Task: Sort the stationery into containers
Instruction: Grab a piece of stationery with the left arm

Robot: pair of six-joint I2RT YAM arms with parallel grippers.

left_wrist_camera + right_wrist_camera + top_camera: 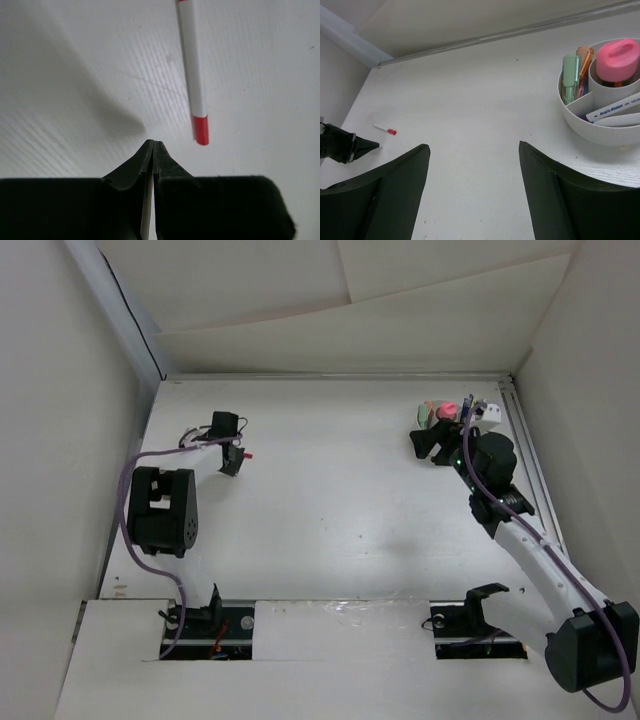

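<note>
Now the left claw is hanging pinched closed and empty beside the red-tipped pen on the table — pickup is calling for spreading around it — while the right claw is gaping near the cup.

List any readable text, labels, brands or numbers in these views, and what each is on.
"Marker": blue print on the white marker lying in the white cup. This is a likely reading; the word before it and the small print after it are too blurred to read.
White pen with the red tip: no print visible.
Top view: anything printed there is too small to read.
</note>
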